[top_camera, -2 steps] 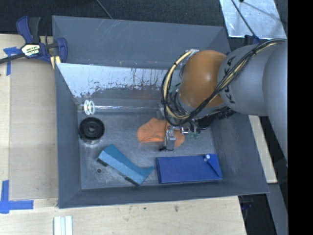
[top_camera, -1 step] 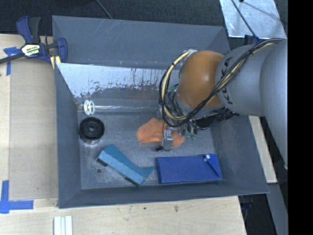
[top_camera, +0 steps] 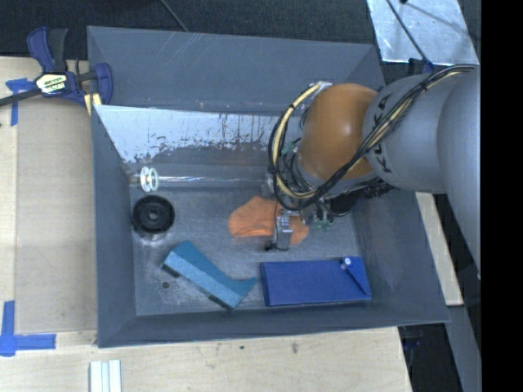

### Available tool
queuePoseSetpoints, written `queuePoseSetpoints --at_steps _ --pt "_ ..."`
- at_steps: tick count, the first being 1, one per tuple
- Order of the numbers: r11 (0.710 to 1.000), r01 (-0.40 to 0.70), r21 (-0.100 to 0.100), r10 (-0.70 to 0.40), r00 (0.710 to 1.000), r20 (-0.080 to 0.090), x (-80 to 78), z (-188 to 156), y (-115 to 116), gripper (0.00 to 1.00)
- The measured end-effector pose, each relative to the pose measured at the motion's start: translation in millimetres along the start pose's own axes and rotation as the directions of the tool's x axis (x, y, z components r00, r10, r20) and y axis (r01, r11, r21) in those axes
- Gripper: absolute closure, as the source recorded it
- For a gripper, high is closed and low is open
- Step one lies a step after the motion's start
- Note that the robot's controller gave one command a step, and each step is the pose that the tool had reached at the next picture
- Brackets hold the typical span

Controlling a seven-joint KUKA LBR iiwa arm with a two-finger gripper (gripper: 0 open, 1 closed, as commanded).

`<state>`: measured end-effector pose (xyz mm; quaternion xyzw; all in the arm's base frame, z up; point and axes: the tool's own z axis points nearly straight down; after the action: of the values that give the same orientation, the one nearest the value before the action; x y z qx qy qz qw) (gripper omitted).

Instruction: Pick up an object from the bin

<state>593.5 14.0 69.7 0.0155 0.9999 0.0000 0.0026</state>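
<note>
My gripper (top_camera: pixel 283 237) is low in the middle of the bin, pressed onto an orange soft lump (top_camera: pixel 252 217), perhaps cloth or sponge. Its metal tip sits on the lump's right side, and orange shows on both sides of it. A dark blue flat box (top_camera: pixel 310 284) with a small white spot near its right end lies just in front of the gripper. Further left on the floor rests a lighter blue flat piece (top_camera: pixel 204 273), lying at a slant.
A black round cap or disc sits at the left of the bin floor, with a small clear ring above it by the back wall. The arm with its orange cover and cables hangs over the bin's right half.
</note>
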Motion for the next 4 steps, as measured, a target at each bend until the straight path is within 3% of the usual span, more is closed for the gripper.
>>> queuePoseSetpoints --at_steps 1,3,4 --pt "0.999 -0.040 0.000 0.040 0.999 0.000 1.2 -2.6 4.3 1.00" --pt "0.999 -0.040 0.000 0.040 0.999 -0.004 2.9 -7.6 4.2 1.00" --pt "0.999 -0.041 0.000 0.041 0.999 -0.012 4.9 -29.0 4.1 1.00"
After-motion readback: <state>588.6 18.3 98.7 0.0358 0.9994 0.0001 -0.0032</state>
